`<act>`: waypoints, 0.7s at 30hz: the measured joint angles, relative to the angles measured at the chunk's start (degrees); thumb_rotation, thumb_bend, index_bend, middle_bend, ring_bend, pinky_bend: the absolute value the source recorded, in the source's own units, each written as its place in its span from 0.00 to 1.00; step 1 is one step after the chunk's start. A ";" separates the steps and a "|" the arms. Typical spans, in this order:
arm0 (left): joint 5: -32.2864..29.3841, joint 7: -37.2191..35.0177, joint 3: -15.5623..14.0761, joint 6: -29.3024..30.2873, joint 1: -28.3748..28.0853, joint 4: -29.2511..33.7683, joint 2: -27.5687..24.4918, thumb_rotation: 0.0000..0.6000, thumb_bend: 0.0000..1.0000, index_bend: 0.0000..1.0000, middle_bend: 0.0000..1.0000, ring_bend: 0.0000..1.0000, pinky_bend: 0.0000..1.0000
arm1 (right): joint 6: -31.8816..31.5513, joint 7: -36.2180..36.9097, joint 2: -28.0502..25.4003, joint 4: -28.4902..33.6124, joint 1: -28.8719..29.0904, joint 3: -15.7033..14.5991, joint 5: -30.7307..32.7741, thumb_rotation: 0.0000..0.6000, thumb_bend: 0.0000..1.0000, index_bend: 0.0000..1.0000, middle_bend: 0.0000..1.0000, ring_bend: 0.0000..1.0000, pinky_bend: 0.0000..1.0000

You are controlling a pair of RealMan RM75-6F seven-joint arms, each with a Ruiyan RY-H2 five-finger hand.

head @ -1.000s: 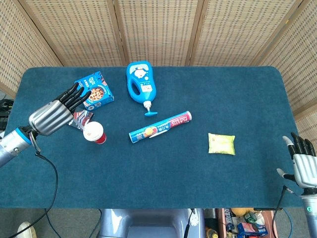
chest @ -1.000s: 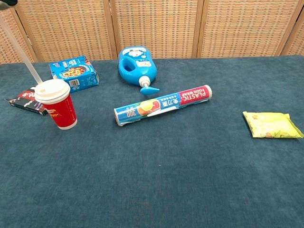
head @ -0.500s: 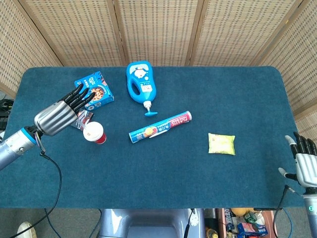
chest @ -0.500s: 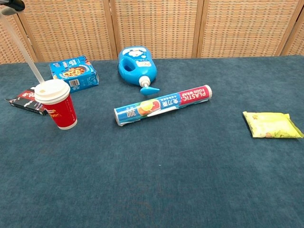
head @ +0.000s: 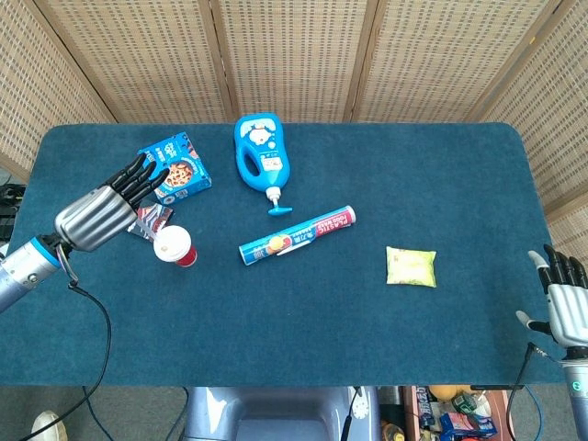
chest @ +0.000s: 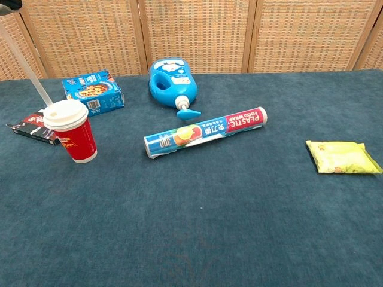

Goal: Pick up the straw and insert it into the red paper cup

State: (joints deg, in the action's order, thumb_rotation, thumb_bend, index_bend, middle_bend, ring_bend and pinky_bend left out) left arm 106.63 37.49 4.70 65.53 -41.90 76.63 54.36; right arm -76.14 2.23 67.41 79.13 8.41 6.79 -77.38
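The red paper cup (head: 175,248) with a white lid stands at the table's left (chest: 76,140). A translucent straw (chest: 35,84) slants from the upper left down to the lid, and its lower end meets the lid's top. My left hand (head: 96,213) is up and to the left of the cup and holds the straw's upper end; only a dark fingertip (chest: 7,5) shows in the chest view. How deep the straw sits in the lid cannot be made out. My right hand (head: 562,299) hangs open off the table's front right edge, holding nothing.
A blue snack box (head: 175,168) and a dark flat packet (head: 150,220) lie close behind the cup. A blue pump bottle (head: 260,156), a cling-film roll (head: 297,235) and a yellow packet (head: 411,266) lie further right. A woven screen backs the table.
My left hand swung slightly toward the cup and then back left, tilting the straw with it. The straw's lower end stayed at the lid. The right hand barely moved.
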 measured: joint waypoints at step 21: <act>0.11 0.31 -0.70 -0.98 -0.51 -0.24 0.72 1.00 0.37 0.63 0.00 0.00 0.00 | 0.00 0.22 -0.04 -0.10 -0.06 0.08 0.16 1.00 0.00 0.00 0.00 0.00 0.00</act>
State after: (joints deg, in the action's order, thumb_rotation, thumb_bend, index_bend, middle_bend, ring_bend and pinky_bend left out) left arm 106.74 37.79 4.00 64.55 -42.41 76.39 55.08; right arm -76.13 2.45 67.37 79.03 8.35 6.87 -77.22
